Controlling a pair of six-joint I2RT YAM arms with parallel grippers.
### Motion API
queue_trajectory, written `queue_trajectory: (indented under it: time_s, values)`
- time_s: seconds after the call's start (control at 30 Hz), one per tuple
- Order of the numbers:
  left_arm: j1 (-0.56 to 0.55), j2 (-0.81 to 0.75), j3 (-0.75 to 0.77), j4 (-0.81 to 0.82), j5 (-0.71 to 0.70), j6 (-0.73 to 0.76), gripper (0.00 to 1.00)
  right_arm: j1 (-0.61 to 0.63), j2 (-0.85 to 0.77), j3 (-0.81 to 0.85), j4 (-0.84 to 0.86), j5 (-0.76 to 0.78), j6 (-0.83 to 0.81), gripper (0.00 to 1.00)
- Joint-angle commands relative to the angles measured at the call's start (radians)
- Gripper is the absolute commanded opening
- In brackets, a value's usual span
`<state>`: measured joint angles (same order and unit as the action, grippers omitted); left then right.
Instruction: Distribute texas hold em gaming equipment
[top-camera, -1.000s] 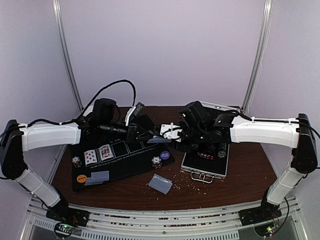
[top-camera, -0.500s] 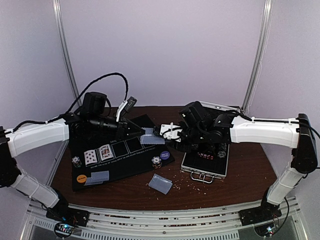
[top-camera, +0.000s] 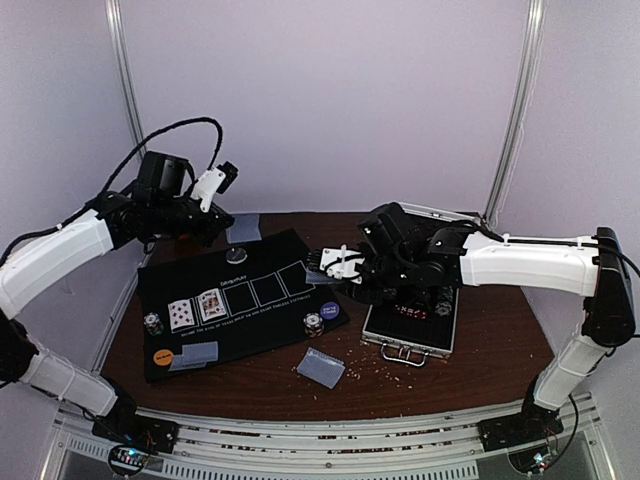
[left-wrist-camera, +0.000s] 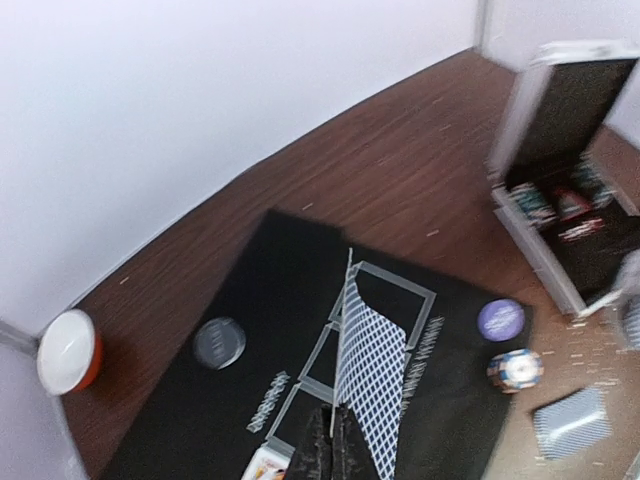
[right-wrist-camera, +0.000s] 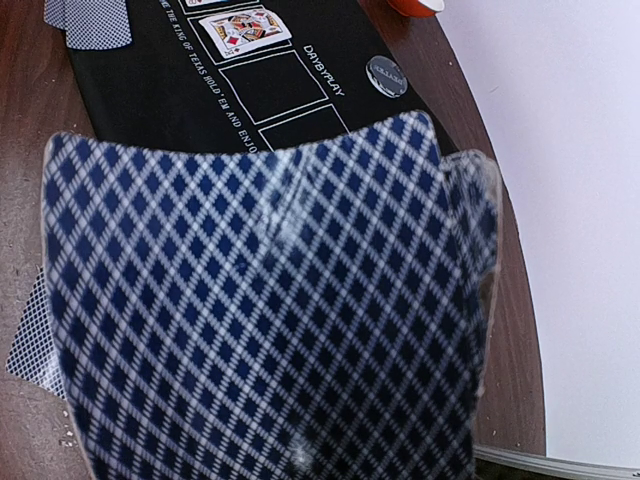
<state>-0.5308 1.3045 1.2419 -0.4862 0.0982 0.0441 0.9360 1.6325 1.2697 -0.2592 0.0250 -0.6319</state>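
My left gripper (top-camera: 226, 216) is shut on one grey-blue-backed playing card (top-camera: 243, 228), held on edge above the back of the black mat (top-camera: 240, 285); in the left wrist view the card (left-wrist-camera: 372, 365) stands up from my closed fingertips (left-wrist-camera: 322, 458). My right gripper (top-camera: 325, 264) is shut on a pack of playing cards (top-camera: 317, 273) at the mat's right edge; the pack (right-wrist-camera: 260, 320) fills the right wrist view and hides the fingers. On the mat lie two face-up cards (top-camera: 196, 308), a grey disc (top-camera: 236, 256), a purple disc (top-camera: 330, 310), an orange disc (top-camera: 163, 354) and two chip stacks (top-camera: 314, 324).
The open silver case (top-camera: 412, 320) sits right of the mat under my right arm. Face-down cards lie on the mat's front left (top-camera: 195, 354) and on the table (top-camera: 321, 367). An orange-and-white bowl (left-wrist-camera: 68, 350) stands at the back left. Crumbs dot the table front.
My left gripper has drawn one card away from the pack in my right gripper and carried it up and back to the left. The right arm has not moved.
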Motion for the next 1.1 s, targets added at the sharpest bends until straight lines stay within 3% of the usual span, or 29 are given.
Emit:
queue_trajectory:
  time_s: [0.0,0.13,0.4,0.6,0.9,1.07]
  values:
    - [-0.008,0.198,0.008,-0.157,-0.565,0.059,0.0,-0.001,-0.023,-0.003,0.004,0.018,0.008,0.41]
    - [-0.069,0.348,0.023,-0.126,-0.817,0.081,0.0,-0.001,-0.025,-0.002,0.0,0.02,0.009,0.41]
    - [-0.166,0.518,-0.054,0.161,-0.964,0.29,0.0,-0.001,-0.039,-0.016,-0.007,0.024,0.015,0.41]
    - [-0.212,0.623,-0.072,0.163,-0.952,0.3,0.0,-0.001,-0.049,-0.024,-0.006,0.021,0.017,0.41]
    - [-0.238,0.636,-0.084,0.113,-0.718,0.2,0.0,-0.001,-0.046,-0.025,-0.001,0.018,0.014,0.41]
    - [-0.238,0.651,-0.084,0.07,-0.693,0.166,0.0,-0.001,-0.046,-0.025,-0.001,0.019,0.014,0.41]
